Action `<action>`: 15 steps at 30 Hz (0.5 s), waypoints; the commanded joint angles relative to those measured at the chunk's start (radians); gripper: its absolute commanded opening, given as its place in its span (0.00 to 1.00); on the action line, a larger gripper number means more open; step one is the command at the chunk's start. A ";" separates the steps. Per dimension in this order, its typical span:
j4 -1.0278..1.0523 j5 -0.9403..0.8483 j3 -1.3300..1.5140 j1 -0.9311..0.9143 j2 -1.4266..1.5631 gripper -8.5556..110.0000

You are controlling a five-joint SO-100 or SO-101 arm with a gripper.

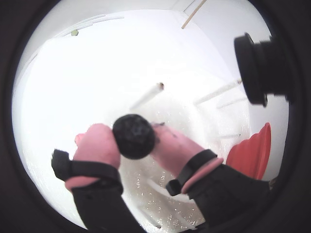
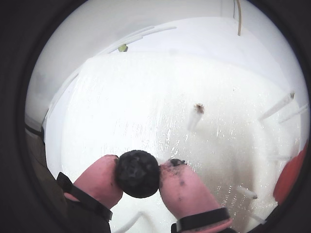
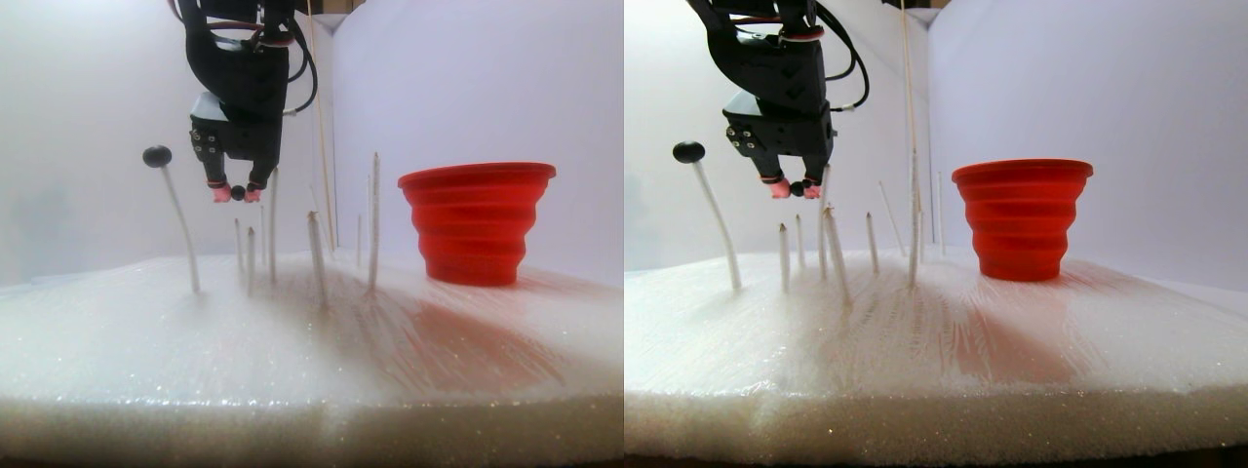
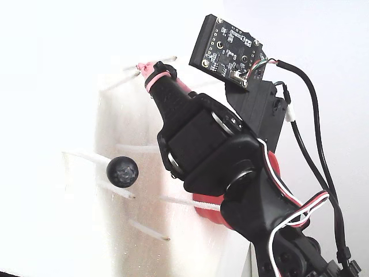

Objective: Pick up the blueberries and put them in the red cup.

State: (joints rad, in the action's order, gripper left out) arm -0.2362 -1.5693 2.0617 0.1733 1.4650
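One of the blueberries (image 1: 133, 136) sits clenched between the pink pads (image 1: 97, 144) of my tool (image 2: 138, 175), held in the air above the white sticks (image 3: 316, 255) and not yet carried to the red cup (image 3: 475, 222), which stands at about three o'clock from it in the stereo pair view. A larger blueberry (image 3: 156, 156) remains on its stick at nine o'clock, but I judge most of the work is done. I cannot see inside the cup from any view.
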 commanded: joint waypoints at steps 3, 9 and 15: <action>0.052 -0.008 -0.005 0.000 0.181 0.17; 0.101 -0.011 0.014 -0.014 0.230 0.17; 0.155 -0.015 0.023 -0.034 0.278 0.17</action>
State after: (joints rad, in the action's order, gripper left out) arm -0.0905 -1.5693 2.1031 0.1457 1.6015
